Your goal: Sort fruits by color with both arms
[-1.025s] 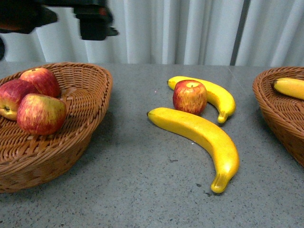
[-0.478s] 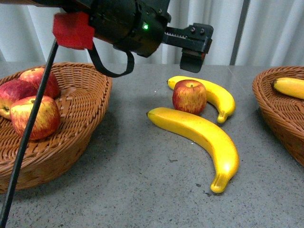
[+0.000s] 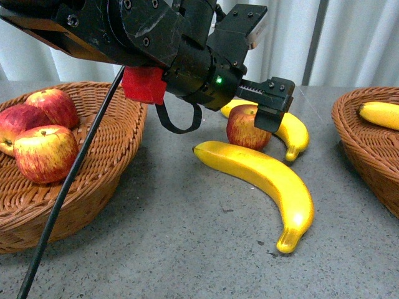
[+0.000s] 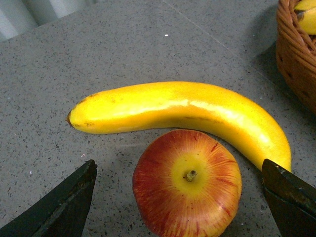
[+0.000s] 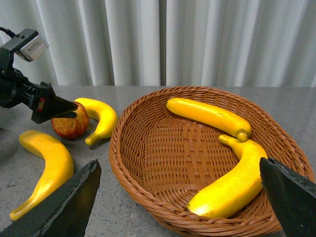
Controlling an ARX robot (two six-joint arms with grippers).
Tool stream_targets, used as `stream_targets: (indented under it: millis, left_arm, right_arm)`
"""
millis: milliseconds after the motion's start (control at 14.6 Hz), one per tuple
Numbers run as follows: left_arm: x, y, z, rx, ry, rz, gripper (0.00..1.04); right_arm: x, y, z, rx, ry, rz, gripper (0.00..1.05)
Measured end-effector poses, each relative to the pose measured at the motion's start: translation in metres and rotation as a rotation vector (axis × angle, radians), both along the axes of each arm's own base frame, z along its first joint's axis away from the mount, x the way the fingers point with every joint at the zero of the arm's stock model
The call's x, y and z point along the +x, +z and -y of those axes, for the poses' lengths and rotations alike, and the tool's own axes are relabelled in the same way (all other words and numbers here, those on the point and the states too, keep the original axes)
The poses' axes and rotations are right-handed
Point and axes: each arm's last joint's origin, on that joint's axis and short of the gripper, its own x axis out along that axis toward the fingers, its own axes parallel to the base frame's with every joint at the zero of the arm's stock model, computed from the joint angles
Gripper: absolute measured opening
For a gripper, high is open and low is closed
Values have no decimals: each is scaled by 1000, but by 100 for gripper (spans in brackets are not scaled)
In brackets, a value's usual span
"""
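A red apple (image 3: 244, 129) stands on the grey table between two bananas, a short one (image 3: 294, 129) behind it and a long one (image 3: 268, 180) in front. My left gripper (image 3: 268, 112) hovers open just above this apple. In the left wrist view the apple (image 4: 187, 182) lies between the spread fingers (image 4: 64, 207), which do not touch it, with the short banana (image 4: 182, 111) beyond. My right gripper (image 5: 177, 168) hangs open over the right basket (image 5: 148, 197), which holds two bananas (image 5: 207, 116) (image 5: 232, 185).
The left wicker basket (image 3: 112, 143) holds three apples (image 3: 43, 152). The right basket (image 3: 365, 149) stands at the table's right edge with a banana (image 3: 380, 114) showing. The left arm's black cable (image 3: 68, 193) hangs across the left basket. White curtains close the back.
My left arm has swung from above the left basket to the right and down, over the apple on the table. One apple in the left basket has shifted a little.
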Motion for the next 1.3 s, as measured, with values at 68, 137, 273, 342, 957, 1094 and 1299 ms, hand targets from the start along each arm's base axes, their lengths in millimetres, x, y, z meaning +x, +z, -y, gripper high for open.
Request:
stream_targets:
  millis: [68, 137, 273, 342, 957, 1094, 1299]
  left_arm:
    - [7, -9, 1, 7, -5, -19, 98]
    - [13, -22, 4, 16, -24, -48, 98]
    - [17, -26, 7, 21, -41, -52, 98]
    - [18, -27, 8, 22, -49, -52, 93]
    - [-1, -9, -9, 3, -22, -7, 65]
    - [-12, 36, -36, -75, 59, 116, 65]
    - [-29, 84, -99, -136, 303, 201, 65]
  right_arm:
    - [0, 0, 0, 0, 0, 0, 98]
    - [0, 0, 0, 0, 0, 0, 98]
    - [0, 0, 0, 0, 0, 0, 98]
    - [0, 0, 0, 0, 0, 0, 98]
    - [0, 0, 0, 0, 0, 0, 98]
    - [0, 0, 0, 0, 0, 0, 98]
    - [0, 0, 0, 0, 0, 0, 98]
